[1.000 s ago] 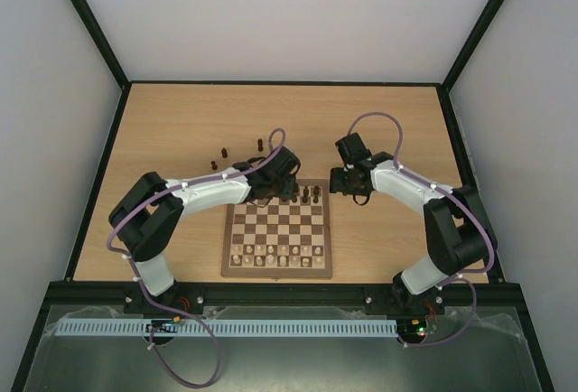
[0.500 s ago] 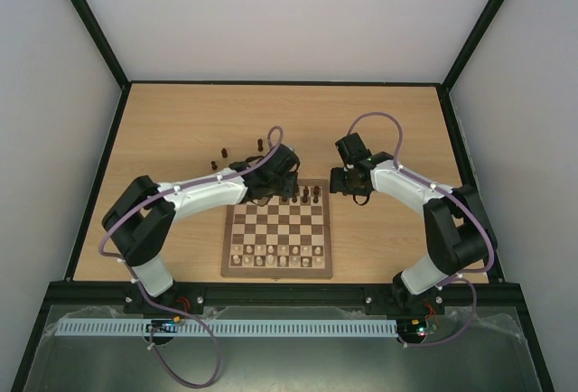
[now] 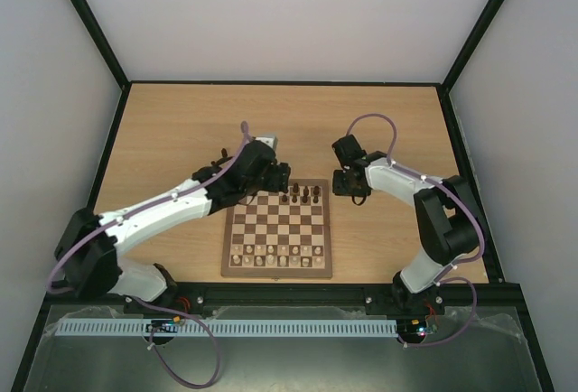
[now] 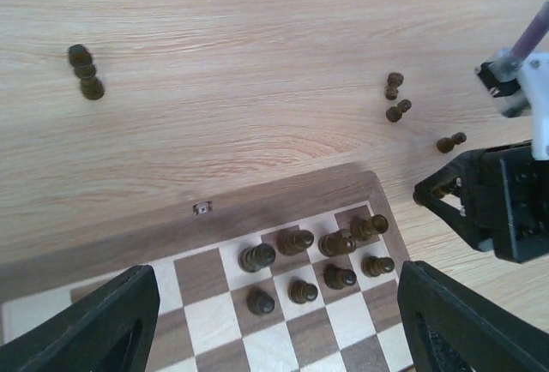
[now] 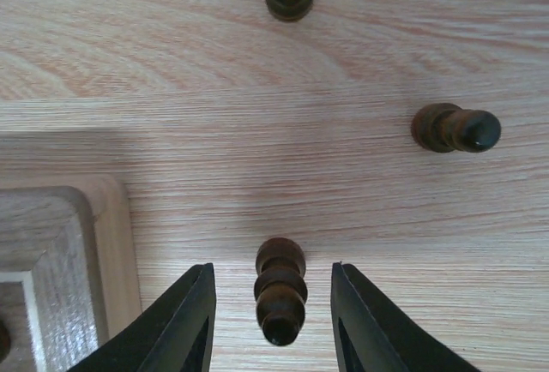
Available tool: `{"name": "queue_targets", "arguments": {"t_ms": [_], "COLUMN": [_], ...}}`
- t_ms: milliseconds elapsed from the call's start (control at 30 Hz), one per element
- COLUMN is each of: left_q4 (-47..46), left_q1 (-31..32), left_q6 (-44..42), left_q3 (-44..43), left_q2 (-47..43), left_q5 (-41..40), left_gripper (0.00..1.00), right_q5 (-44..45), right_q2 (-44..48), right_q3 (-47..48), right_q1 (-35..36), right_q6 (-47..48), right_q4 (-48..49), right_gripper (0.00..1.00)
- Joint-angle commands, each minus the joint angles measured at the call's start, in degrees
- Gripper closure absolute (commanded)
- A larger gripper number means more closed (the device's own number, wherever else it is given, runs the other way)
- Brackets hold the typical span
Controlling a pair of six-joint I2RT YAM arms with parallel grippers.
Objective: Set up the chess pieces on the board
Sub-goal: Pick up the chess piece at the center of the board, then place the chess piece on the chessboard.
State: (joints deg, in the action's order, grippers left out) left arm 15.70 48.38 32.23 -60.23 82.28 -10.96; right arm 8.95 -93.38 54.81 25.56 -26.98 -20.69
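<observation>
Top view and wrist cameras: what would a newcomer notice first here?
The right gripper, open, straddles one dark chess piece on the table just off the chessboard corner. The left gripper hangs open over a cluster of dark pieces in the board's far right corner, with loose dark pieces strewn beyond.

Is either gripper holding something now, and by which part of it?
Nothing is held. The left gripper is open and empty. The right gripper stands open around a dark piece on the table, not touching it.
</observation>
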Motion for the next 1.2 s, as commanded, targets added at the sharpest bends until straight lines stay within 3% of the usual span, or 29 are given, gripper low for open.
{"name": "queue_targets", "arguments": {"t_ms": [0, 167, 333, 500, 767, 900, 1167], "left_q4": [2.3, 2.9, 3.0, 2.7, 2.4, 2.8, 5.1], "left_q1": [0.2, 0.1, 0.0, 0.0, -0.3, -0.4, -0.5], "left_q6": [1.0, 2.1, 3.1, 3.1, 3.1, 3.2, 3.8], "left_q3": [4.3, 9.1, 12.4, 13.8, 14.7, 14.7, 15.3], "left_q2": [-6.7, -13.1, -16.6, -18.1, -19.4, -20.8, -26.8], "left_q5": [-2.5, -3.9, -4.3, -4.3, -3.9, -4.0, -6.4], "left_gripper": [0.17, 0.01, 0.01, 0.00, 0.00, 0.00, 0.00], "right_q5": [2.2, 2.8, 3.7, 4.3, 5.4, 5.4, 4.4], "right_q2": [-1.6, -2.5, -1.4, -0.1, 9.0, 13.0, 6.1], "right_q3": [1.5, 2.5, 2.8, 3.3, 3.9, 8.8, 23.6], "right_q1": [-0.2, -0.3, -0.2, -0.2, 0.7, 3.6, 14.7], "right_q6": [-0.4, -0.8, -1.5, -1.6, -2.3, -2.3, -1.3], "right_q4": [-1.5, -1.8, -2.4, -4.3, -8.5, -11.3, -15.2], "right_gripper": [0.62, 0.70, 0.78, 0.92, 0.96, 0.96, 0.96]}}
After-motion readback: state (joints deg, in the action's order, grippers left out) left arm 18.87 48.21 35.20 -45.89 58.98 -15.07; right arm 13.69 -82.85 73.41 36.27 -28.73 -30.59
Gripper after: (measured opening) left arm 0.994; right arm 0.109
